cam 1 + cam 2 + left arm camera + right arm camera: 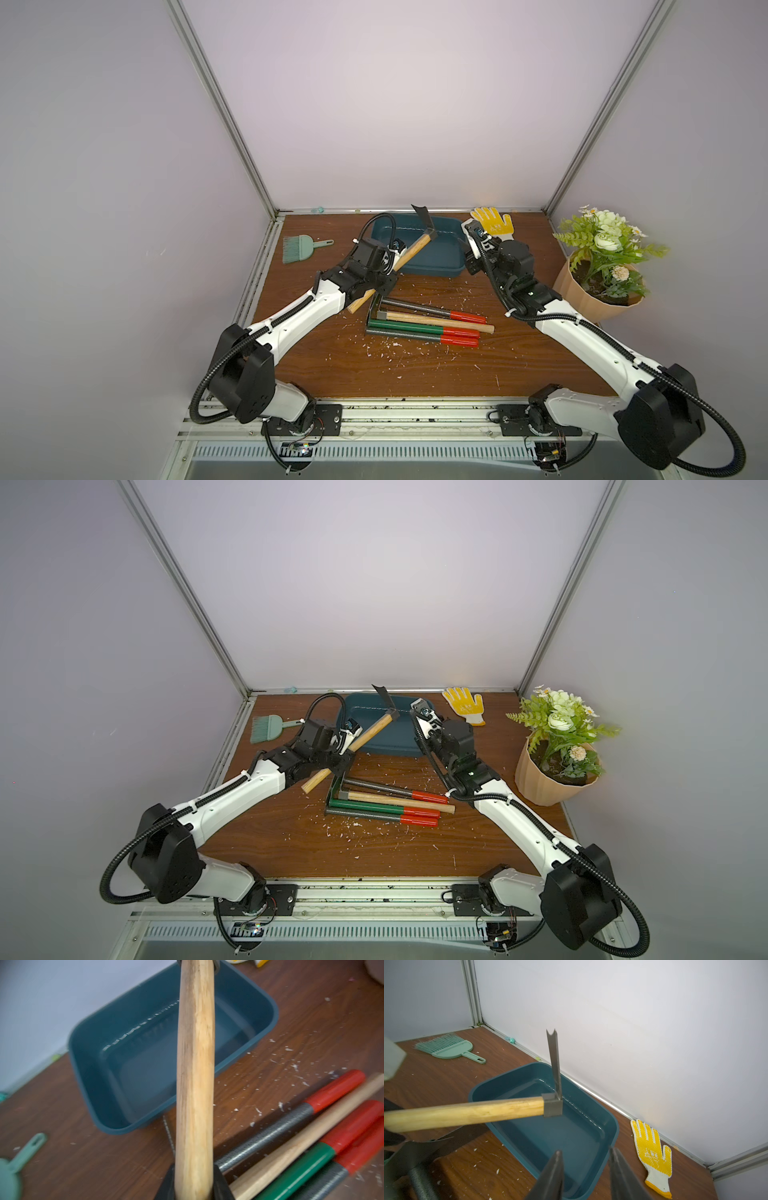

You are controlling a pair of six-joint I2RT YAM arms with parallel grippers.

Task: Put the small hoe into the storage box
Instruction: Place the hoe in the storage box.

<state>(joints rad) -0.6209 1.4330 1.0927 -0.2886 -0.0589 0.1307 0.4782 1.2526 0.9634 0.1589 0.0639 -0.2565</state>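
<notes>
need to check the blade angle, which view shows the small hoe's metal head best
The right wrist view: the small hoe's head stands clear above the storage box, forked prong up. Both top views show it small. The left wrist view shows only its handle.

Lab-type robot test booth: plain pale walls [395, 104] w/ alu frame posts [224, 108], wood-look table [415, 374], left arm [299, 316] & right arm [582, 336] bolted to a metal rail [415, 409] at front edge. Garden bits on the table: hand tools [428, 322], yellow glove [492, 222], potted flowers [598, 266].
</notes>
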